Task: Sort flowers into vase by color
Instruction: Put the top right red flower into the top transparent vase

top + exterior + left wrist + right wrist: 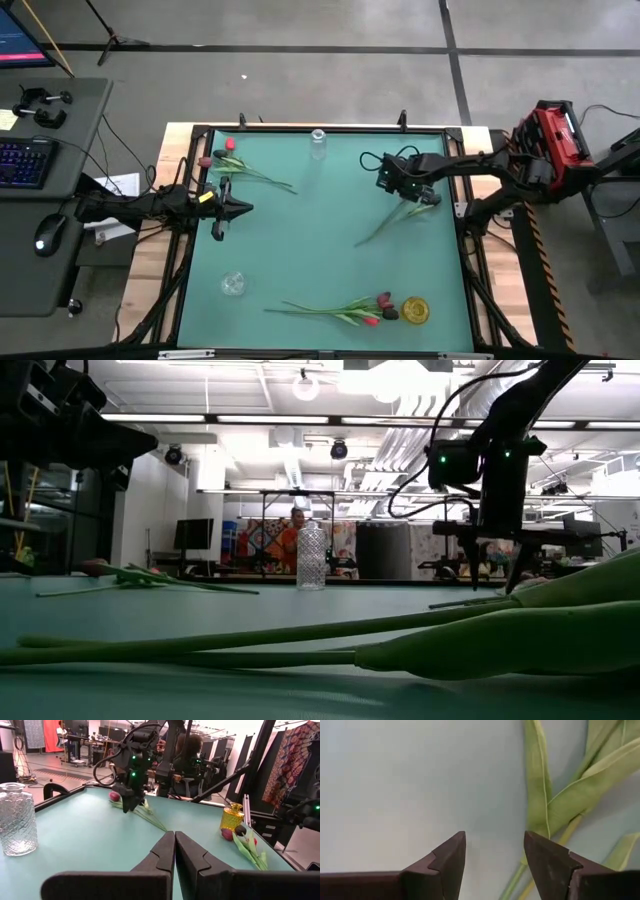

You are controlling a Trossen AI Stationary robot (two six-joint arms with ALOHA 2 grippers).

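Some flowers lie on the green table at the right middle. My right gripper [415,195] hangs over their head end, pointing down, open, just above the table [510,575]. In the right wrist view the flowers' leaves [542,795] and stems [515,880] lie beside and under one finger, and I see no hold. Three flowers [250,172], one red-headed, one dark-headed and one dusky pink, lie at the far left. A few more [340,310] lie near the front edge. My left gripper [246,208] is shut and empty at the left middle [175,842].
A clear glass vase [318,143] stands at the far edge, another clear vase [233,284] at the front left, and a small yellow vase [415,311] at the front right beside the flower heads. The table's middle [310,230] is bare.
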